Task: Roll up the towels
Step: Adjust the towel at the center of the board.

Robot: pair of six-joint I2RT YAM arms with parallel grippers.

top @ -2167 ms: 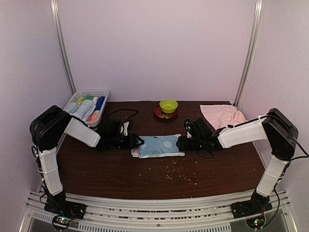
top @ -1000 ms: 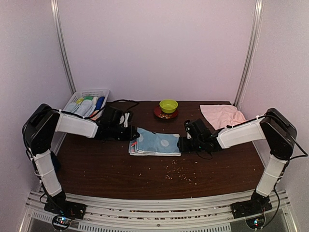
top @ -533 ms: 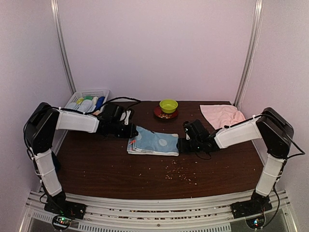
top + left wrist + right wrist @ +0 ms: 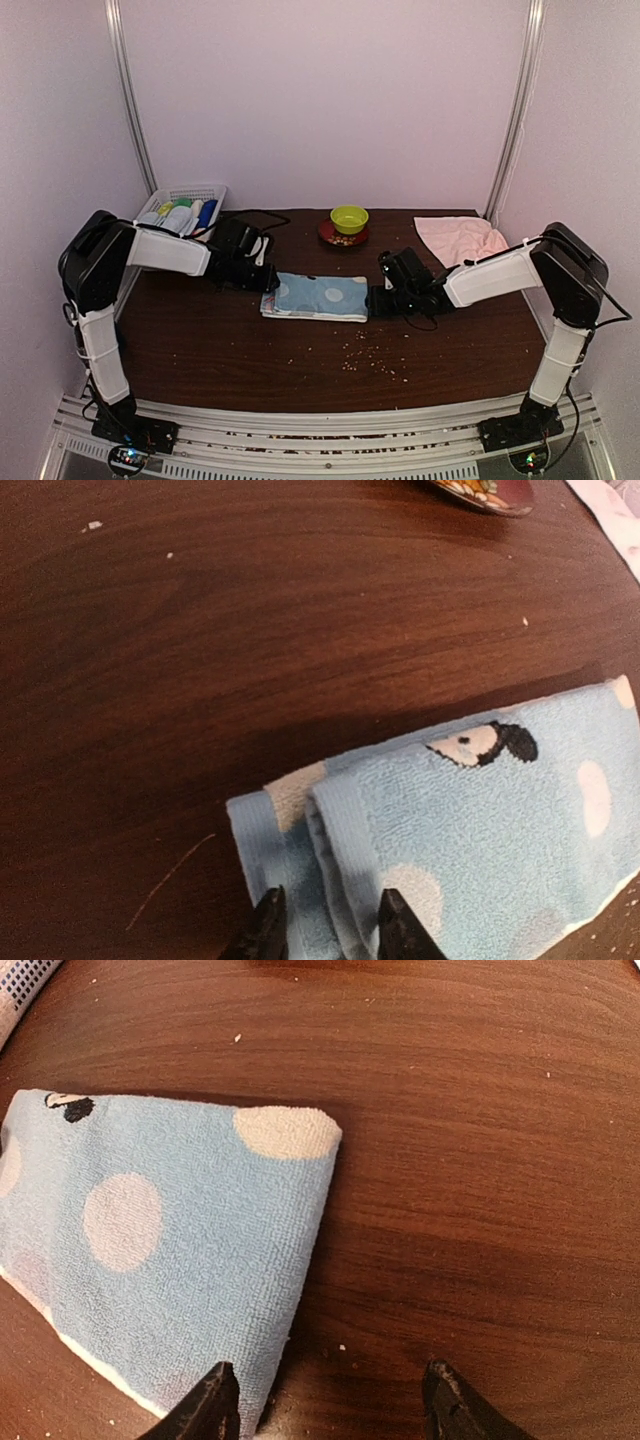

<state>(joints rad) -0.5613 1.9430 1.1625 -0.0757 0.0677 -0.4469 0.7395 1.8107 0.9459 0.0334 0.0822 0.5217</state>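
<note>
Lying folded mid-frame, the light blue towel (image 4: 320,296) is dotted white; its left edge is under the open left gripper (image 4: 330,900), the right gripper (image 4: 328,1368) held apart.

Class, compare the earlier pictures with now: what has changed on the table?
The blue towel shifted slightly left, its left end now lying flat; the left gripper drew left with it. The right gripper, pink towel, green bowl and basket stayed put.
</note>
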